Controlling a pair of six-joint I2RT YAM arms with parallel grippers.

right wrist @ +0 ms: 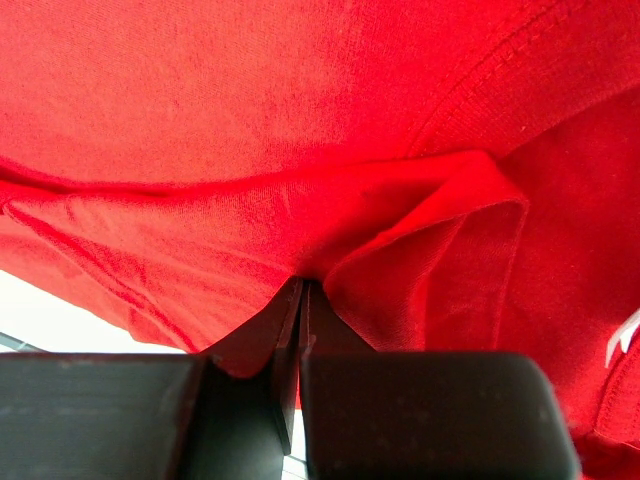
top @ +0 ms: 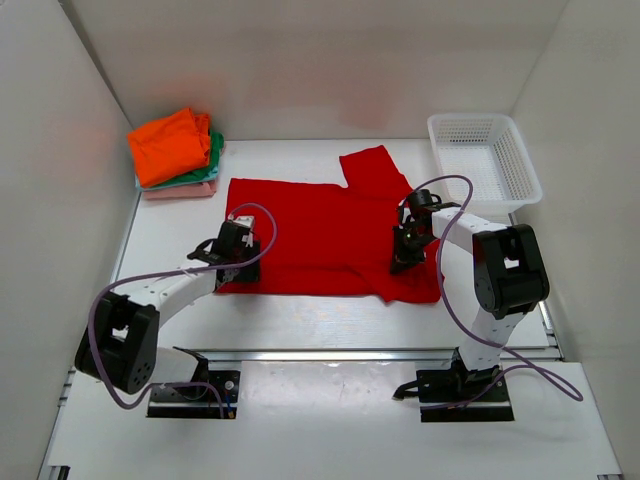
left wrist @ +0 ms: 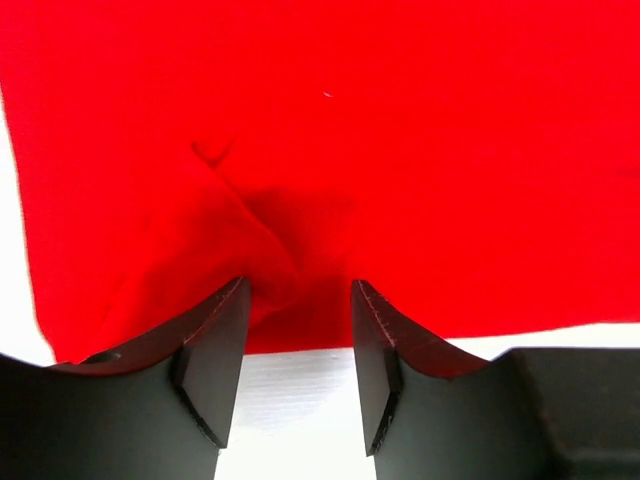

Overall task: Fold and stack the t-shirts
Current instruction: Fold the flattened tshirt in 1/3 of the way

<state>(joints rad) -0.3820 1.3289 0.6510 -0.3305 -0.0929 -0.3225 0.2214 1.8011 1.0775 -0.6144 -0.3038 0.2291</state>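
A bright red soft cotton short-sleeved t-shirt [top: 320, 230] lies spread flat on the white desk [top: 330, 322], about midway between its left and right sides. Its long axis runs left to right. One sleeve pokes out toward the far right, so the shoulder end seems to be on the right and the hem on the left.

Both hands sit on the shirt's near edge, one toward each end, and the whole body of cloth lies on the far side of them. The left hand [left wrist: 300, 300] is at the near left corner. Its fingers stand apart with bare desk showing between them, and a small pucker of red cloth lies just beyond the tips, so it is released and grips nothing yet. The right hand [right wrist: 302, 290] is clenched on the near right part of the shirt, where a fold of cloth rises out of its pinch.

The coming move probably carries the near edge away toward the far edge, so the left hand would first have to close on its corner for the two ends to rise together.

The stack of folded orange, green and pale pink cloth shirts [top: 175, 150] rests at the far left, nearer the left arm. A white plastic mesh basket [top: 485, 160] stands at the far right.
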